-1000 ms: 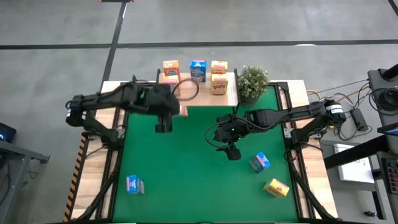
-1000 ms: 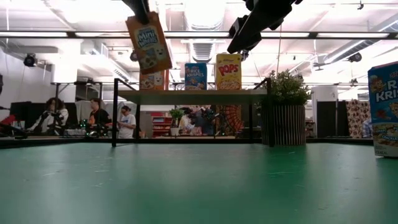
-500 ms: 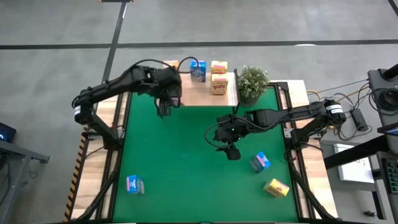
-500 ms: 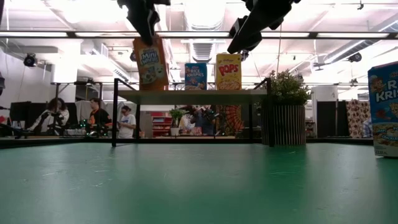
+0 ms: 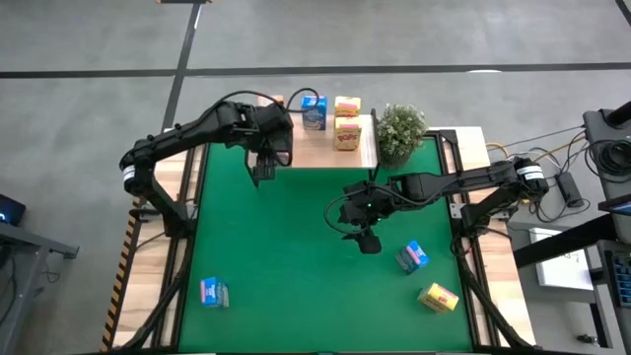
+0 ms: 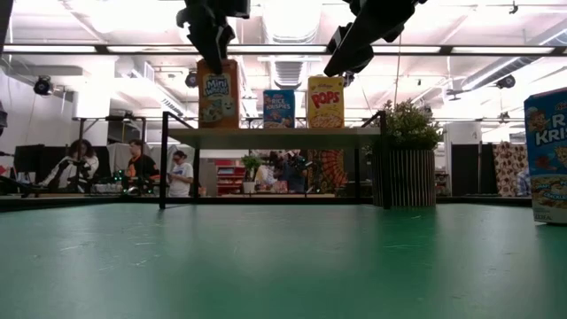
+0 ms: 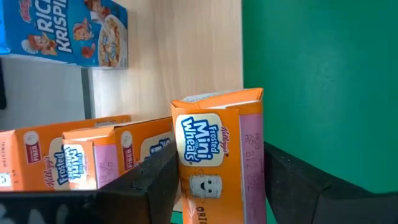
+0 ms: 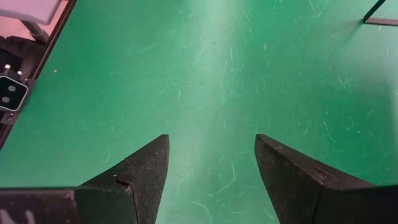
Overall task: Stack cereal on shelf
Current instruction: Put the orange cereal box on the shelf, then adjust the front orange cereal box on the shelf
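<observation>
- Your left gripper (image 7: 217,186) is releasing an orange Mini-Wheats box (image 7: 221,152) from its jaws onto the shelf (image 5: 325,148) at its left end.
- Two orange boxes (image 7: 68,158), a blue box (image 5: 314,111) and yellow boxes (image 5: 346,123) are already sitting there.
- Three boxes are waiting on the counter (image 5: 286,256): blue (image 5: 214,292), blue (image 5: 412,256), yellow (image 5: 438,297).
- Your right gripper (image 8: 211,180) is hovering mid-counter, jaws spread and empty.

Open green worktop (image 5: 286,266) mid-mat; shelf (image 5: 363,148) front strip bare; potted plant (image 5: 399,131) blocking shelf's right end.
</observation>
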`<state>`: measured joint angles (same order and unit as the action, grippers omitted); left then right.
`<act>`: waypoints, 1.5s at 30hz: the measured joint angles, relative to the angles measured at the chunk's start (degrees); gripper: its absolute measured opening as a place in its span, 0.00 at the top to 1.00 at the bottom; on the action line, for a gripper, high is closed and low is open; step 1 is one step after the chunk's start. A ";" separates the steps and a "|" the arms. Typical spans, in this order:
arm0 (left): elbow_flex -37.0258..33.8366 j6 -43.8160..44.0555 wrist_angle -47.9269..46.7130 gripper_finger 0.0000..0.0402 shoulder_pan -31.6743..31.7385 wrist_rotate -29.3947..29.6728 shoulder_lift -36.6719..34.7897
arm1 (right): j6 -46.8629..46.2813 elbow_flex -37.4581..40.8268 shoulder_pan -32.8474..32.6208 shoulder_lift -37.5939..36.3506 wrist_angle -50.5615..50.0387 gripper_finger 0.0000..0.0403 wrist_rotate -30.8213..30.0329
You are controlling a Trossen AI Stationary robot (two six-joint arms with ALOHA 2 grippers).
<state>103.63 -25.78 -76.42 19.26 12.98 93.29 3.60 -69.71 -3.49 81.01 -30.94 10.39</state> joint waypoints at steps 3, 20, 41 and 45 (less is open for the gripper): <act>-0.02 -0.53 0.07 0.51 0.18 0.17 0.01 | -0.02 0.00 0.00 0.00 0.02 0.44 0.02; 6.11 -1.35 0.52 0.46 0.47 0.15 -0.10 | -0.22 0.00 0.00 0.00 0.40 0.44 0.00; 3.89 6.04 4.78 0.50 0.23 0.11 -11.81 | 4.21 0.00 0.92 0.00 12.33 0.44 -9.16; -5.50 7.36 13.23 0.52 0.23 0.06 -17.70 | 4.38 0.00 3.33 0.00 14.40 0.49 -10.48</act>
<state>98.13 -18.42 -63.19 19.49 13.04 75.58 7.97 -69.71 -0.15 81.01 -16.54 -0.09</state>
